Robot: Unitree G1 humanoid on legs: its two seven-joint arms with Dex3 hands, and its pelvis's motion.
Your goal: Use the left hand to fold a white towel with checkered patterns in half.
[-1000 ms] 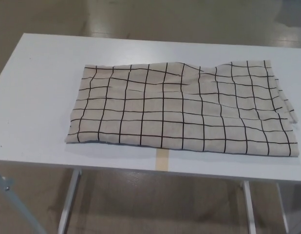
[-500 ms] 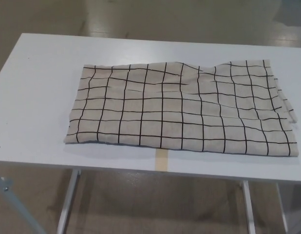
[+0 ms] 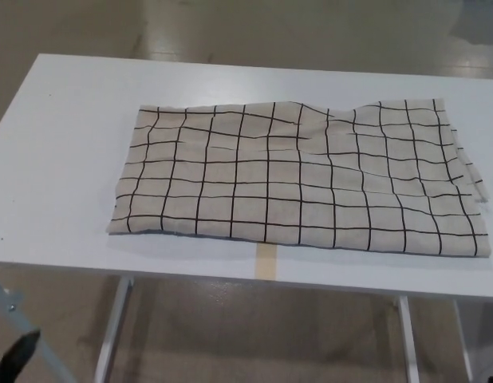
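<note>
An off-white towel (image 3: 294, 175) with a black grid pattern lies spread on the white table (image 3: 63, 120), its long side running left to right. It is slightly rumpled along the far edge, and a second layer peeks out at its right end. A small black part of my left hand (image 3: 15, 355) shows at the bottom left corner, below the table's front edge and well away from the towel. Too little of it shows to tell how it is held. Only a tiny black tip of my right hand is in the picture, at the bottom right corner.
A strip of beige tape (image 3: 266, 262) sits on the table's front edge just below the towel. White table legs (image 3: 111, 331) stand underneath, over a glossy tan floor. The towel's right end lies near the table's right side.
A black tip of my left hand has come into the bottom left corner. The towel has not moved; the picture has only shifted slightly.
</note>
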